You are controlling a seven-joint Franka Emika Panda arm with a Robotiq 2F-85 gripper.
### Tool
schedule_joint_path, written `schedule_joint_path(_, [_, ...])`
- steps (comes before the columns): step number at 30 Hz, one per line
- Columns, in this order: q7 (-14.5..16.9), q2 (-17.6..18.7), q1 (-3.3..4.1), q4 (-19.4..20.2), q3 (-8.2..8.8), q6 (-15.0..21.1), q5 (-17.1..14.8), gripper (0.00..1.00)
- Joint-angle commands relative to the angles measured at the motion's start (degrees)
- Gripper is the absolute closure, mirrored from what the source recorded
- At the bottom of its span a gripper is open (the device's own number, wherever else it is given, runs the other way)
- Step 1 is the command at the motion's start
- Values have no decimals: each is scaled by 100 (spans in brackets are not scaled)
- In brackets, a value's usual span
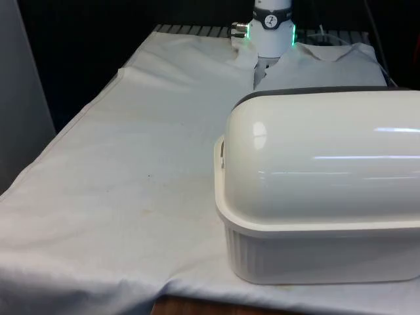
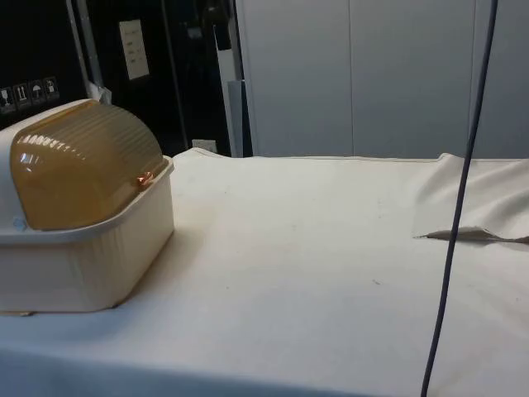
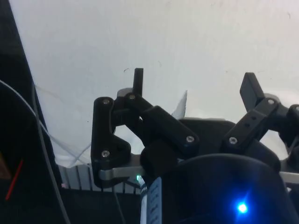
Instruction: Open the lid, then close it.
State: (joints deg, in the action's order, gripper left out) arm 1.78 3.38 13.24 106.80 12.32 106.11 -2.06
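End effector [image 3: 194,84] gapes wide, empty; I fear misjudging my reach and nudging the cream plastic bread box's [image 2: 83,256] closed amber ribbed lid [image 2: 83,169].

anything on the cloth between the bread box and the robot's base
Nothing: in the front view only bare, rumpled white cloth lies between the bread box and the robot's base. The lid is shut.
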Motion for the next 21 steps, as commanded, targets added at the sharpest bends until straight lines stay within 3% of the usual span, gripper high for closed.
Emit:
schedule_joint_path(1, [-6,11,0,11,-11,29,0,0])
schedule_joint_path(2, [-46,-11,17,126,-34,241,34,0])
schedule_joint_path(9, [-40,-29,29,361,-109,630,29,0])
schedule_joint_path(10, [-11,6,17,315,-103,539,0,0])
schedule_joint_path(11, [-40,-29,34,424,-132,739,29,0])
schedule_joint_path(17, [-57,17,57,642,-235,1134,57,0])
schedule_joint_path(19, [-11,17,34,636,-235,1083,6,0])
schedule_joint_path(21, [-92,52,69,699,-292,1266,92,0])
